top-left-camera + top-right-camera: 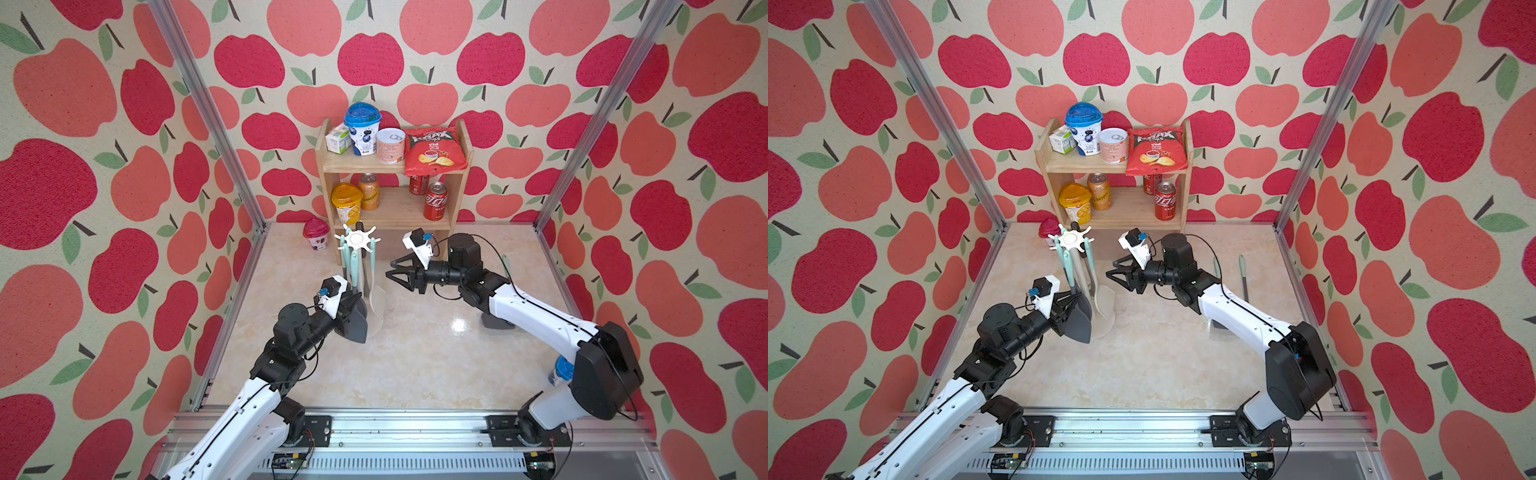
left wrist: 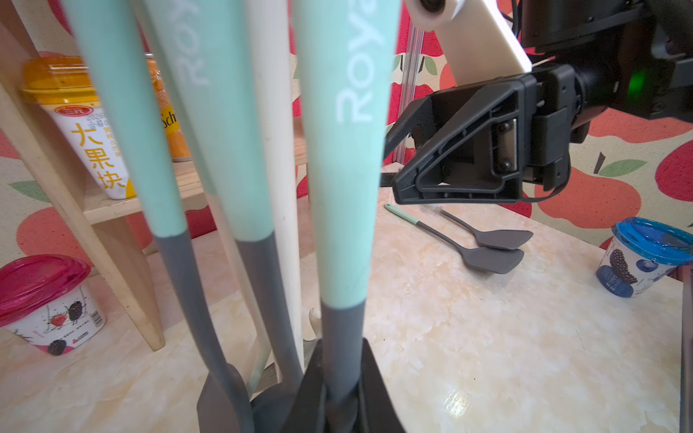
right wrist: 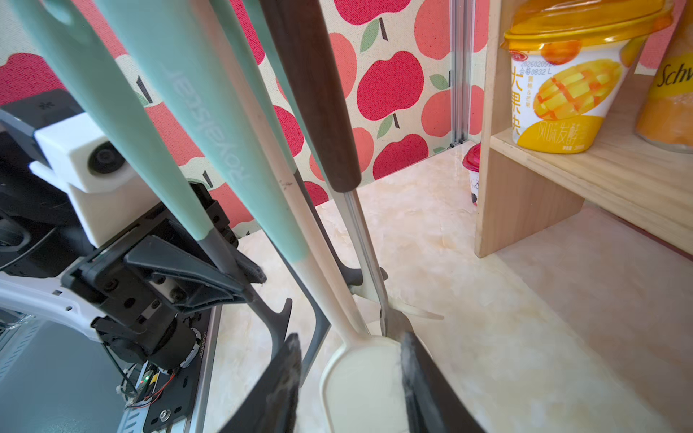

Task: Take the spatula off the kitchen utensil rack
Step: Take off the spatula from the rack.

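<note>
My left hand (image 1: 357, 297) is clamped narrow on the grey neck of the spatula (image 1: 358, 326), just below its mint handle. The right wrist view shows that pinch plainly; in the top views the grey blade hides much of it. The spatula hangs upright against the kitchen utensil rack (image 1: 356, 238), its handle running up to the star crown. I cannot tell whether its loop sits on a prong.

My right hand (image 1: 390, 269) stands partly open and holds nothing. It is just beside the rack, on the side away from the left hand.

The right wrist view shows a cream spatula (image 3: 360, 375) and a dark-handled utensil (image 3: 311, 93) with a steel shaft, both hanging by the pole.

The left wrist view alone shows two grey spatulas (image 2: 491, 258) lying overlapped on the desk (image 1: 415, 365) beyond the right hand. It also shows a blue-lidded cup (image 2: 645, 258), which in a top view only peeks from behind the right arm.

Only the top views take in the upper tier of the wooden shelf (image 1: 328, 166).

Writing: the mint handles read "Roya", cut off by the frame edge. The mango cup (image 3: 562, 86) carries Chinese print. The orange can (image 3: 671, 86) starts "Schw".
</note>
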Robot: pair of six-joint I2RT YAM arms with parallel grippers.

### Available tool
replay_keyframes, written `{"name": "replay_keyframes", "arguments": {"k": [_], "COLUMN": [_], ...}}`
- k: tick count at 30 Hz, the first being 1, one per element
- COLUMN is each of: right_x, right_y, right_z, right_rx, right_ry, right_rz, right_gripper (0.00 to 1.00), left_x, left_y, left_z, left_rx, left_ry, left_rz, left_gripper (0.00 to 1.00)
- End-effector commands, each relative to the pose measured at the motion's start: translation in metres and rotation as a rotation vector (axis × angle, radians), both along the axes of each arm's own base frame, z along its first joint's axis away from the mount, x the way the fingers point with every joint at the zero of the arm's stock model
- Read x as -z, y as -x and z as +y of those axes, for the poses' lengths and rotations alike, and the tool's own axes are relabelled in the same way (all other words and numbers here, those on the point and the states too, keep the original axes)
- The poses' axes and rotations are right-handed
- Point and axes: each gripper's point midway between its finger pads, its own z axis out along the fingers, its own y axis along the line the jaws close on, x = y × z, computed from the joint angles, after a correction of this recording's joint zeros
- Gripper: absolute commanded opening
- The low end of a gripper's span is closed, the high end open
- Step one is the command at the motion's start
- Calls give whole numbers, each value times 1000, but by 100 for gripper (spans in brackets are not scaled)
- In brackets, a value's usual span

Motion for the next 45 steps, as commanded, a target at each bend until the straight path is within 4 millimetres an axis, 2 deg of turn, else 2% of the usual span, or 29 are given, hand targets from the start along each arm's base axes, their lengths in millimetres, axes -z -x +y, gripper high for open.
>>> {"name": "replay_keyframes", "arguments": {"k": [1, 16, 25, 36, 45], "right_x": [-12, -13, -21, -30, -26], "right_y": [2, -5, 11, 19, 17], "right_z": [8, 16, 6, 27, 38], "right_rx": [-36, -38, -47, -92, -114], "right_ry": [-21, -23, -47, -33, -31], "right_rz": [-52, -71, -77, -139, -143], "right_gripper": [46, 47, 46, 46, 48], "left_x": [43, 43, 47, 47, 49], "left_y": [6, 9, 10, 9, 7], "left_z": [2, 4, 5, 0, -2], "left_rx": [5, 6, 1, 25, 34], "left_ry": [-85, -98, -102, -101, -105], "left_rz": [137, 133, 139, 148, 151], "left_gripper": [0, 0, 0, 0, 0]}}
